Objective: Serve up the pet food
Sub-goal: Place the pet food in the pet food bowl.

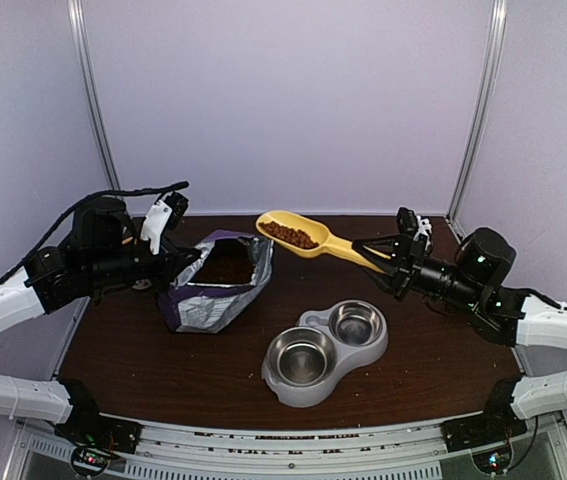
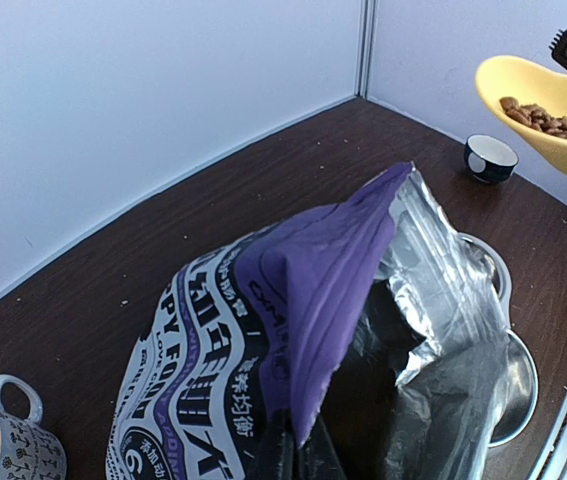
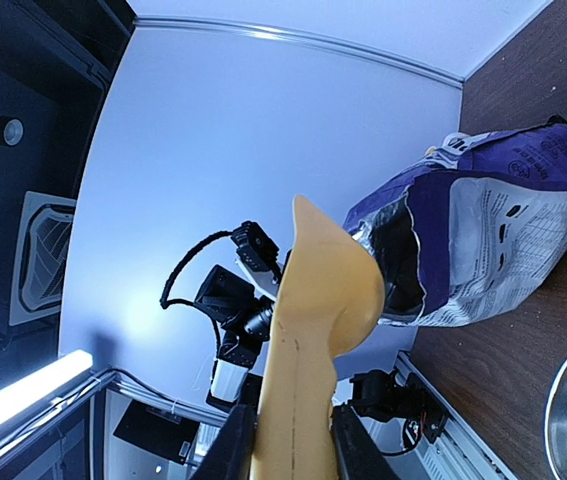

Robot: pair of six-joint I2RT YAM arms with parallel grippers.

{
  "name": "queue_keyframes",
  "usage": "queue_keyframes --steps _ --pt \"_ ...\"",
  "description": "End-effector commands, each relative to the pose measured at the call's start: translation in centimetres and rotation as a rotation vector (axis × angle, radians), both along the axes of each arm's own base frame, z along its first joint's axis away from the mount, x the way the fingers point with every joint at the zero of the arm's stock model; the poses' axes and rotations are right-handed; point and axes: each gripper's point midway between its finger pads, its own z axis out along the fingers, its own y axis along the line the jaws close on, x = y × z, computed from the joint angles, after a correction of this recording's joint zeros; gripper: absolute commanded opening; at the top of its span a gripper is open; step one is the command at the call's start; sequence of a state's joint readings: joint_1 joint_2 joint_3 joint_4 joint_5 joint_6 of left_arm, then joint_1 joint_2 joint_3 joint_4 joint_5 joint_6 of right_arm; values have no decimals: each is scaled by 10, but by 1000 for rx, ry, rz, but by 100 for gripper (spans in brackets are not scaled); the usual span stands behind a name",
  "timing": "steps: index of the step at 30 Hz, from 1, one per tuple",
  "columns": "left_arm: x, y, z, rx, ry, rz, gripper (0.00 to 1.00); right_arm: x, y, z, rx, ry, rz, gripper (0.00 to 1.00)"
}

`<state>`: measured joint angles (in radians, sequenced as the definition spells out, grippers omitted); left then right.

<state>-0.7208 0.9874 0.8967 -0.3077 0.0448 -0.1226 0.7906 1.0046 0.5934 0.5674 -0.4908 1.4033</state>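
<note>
Right gripper point(image 3: 291, 455) up close: I've got it clamped on the yellow scoop point(image 3: 318, 290) by its handle, pet food point(image 1: 288, 235) lying inside. Left gripper point(image 2: 298, 455) is pinched tight on the bag point(image 2: 223, 330) rim.

High rear view facing forward; wrist views close, sharing the bag point(image 1: 213, 295)

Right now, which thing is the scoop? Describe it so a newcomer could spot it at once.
On the dark table, find the purple-and-white puppy-food bag left of centre. Just right of its open mouth, the right gripper holds the yellow scoop in the air. It is the only yellow tool and carries brown kibble; the double bowl nearby is steel and empty.
</note>
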Motion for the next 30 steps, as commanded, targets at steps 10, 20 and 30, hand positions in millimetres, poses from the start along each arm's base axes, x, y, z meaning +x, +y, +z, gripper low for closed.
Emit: queue_keyframes --steps 10,20,30 --pt "9 2 12 -22 -27 35 0 -1 -58 -40 -16 65 -185 0" --pt "10 0 8 -12 -16 33 0 -12 -100 -113 -54 200 -293 0" --pt "10 -1 5 -9 -8 30 0 -19 -124 -160 -112 279 -377 0"
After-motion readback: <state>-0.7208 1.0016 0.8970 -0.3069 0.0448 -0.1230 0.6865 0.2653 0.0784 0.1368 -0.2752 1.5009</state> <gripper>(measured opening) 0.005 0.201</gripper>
